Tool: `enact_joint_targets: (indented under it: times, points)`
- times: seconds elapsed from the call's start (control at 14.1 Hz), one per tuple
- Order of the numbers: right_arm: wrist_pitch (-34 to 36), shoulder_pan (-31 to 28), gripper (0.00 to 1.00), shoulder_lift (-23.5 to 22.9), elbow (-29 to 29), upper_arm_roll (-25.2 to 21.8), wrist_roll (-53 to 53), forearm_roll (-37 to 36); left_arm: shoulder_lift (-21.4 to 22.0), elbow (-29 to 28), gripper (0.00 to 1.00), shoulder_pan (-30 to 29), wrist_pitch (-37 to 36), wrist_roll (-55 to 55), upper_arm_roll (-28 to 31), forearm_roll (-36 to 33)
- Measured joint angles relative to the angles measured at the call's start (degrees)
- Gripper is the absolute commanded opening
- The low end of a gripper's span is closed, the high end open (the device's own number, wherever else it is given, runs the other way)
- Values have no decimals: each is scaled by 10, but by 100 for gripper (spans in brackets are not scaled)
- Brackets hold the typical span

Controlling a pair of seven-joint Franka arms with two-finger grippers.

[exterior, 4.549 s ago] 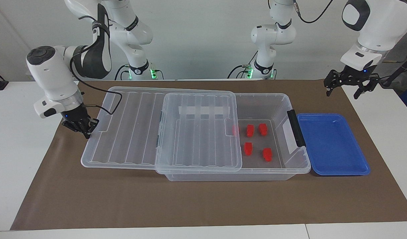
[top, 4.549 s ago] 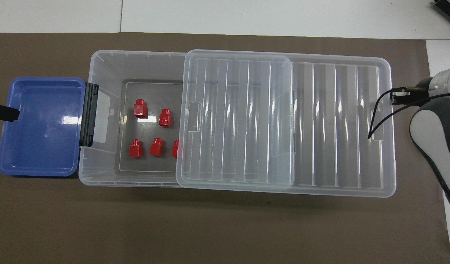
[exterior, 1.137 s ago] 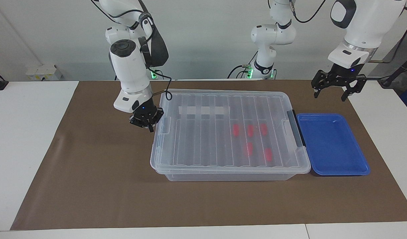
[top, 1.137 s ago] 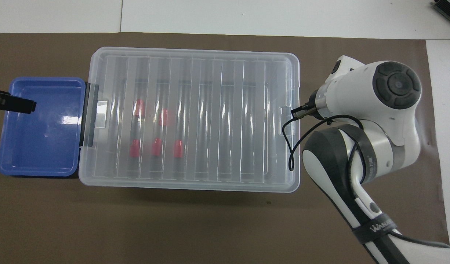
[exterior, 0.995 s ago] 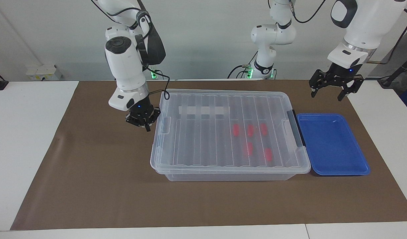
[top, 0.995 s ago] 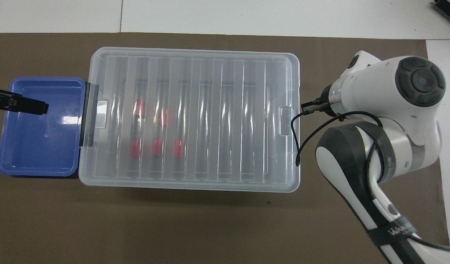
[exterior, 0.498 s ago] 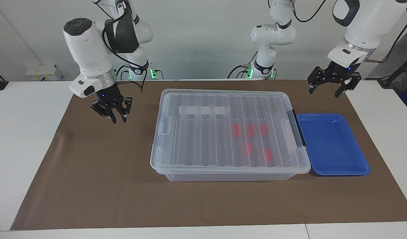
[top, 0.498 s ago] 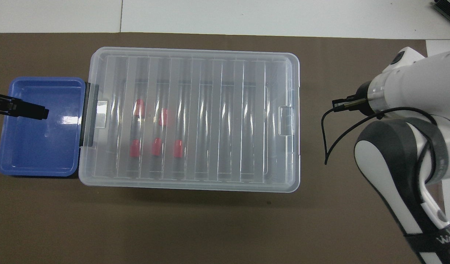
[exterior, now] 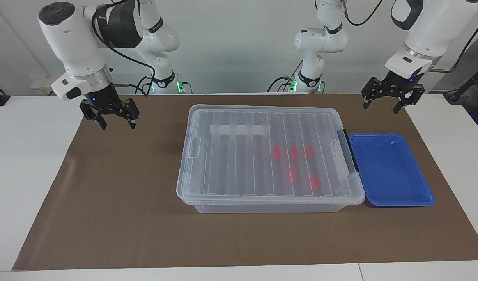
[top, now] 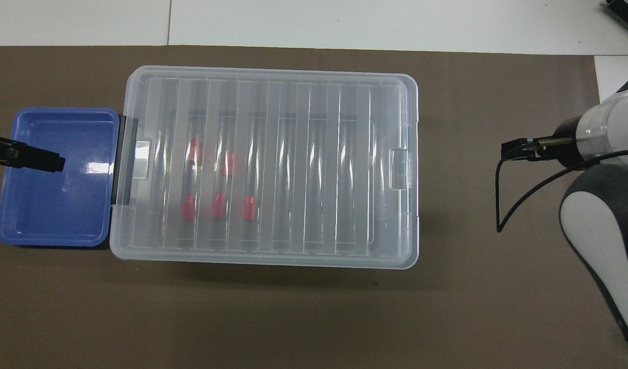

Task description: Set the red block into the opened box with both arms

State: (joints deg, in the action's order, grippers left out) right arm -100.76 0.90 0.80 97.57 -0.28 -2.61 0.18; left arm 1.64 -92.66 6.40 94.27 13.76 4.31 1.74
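- Clear plastic box point(exterior: 270, 203), rectangular with rounded corners, centre of frame on the brown mat point(exterior: 106, 218); ribbed clear lid point(exterior: 239, 164) seated fully over it, glossy, with glare streaks along the ribs in the overhead view.
- Dark grey handle point(exterior: 347, 150) on the box end touching the blue tray point(exterior: 395, 195); white tape strip point(exterior: 239, 129) visible through the lid, upper middle of the box. No readable writing on either.
- Five red blocks point(exterior: 293, 153) inside the box, blurred pink through the lid, small and rounded, clustered toward the tray end.
- Blue tray: shallow, glossy, smooth, centre right in the facing view.
- Left gripper point(exterior: 388, 102), upper right of the facing frame, raised over the mat near the tray's upper corner; fingers spread, holding nothing.
- Right gripper point(exterior: 114, 119), upper left of the facing frame, over bare mat well apart from the box; fingers spread, holding nothing.
- Against the frame a second ago: right gripper then pinched together at the lid's end, now apart and pulled away toward the frame's upper left; lid, box, blocks unchanged.
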Motion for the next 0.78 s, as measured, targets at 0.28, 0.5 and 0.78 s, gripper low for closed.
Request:
enact_joint_targets:
  times: [0.28, 0.5, 0.78]
  points:
    - [70, -5, 95, 0, -48, 0, -3, 0, 0, 0, 100, 0, 0, 0, -4, 0]
    - [101, -10, 94, 0, -69, 0, -3, 0, 0, 0, 100, 0, 0, 0, -1, 0]
    - [110, -11, 94, -1, -71, 0, -3, -2, 0, 0, 100, 0, 0, 0, 1, 0]
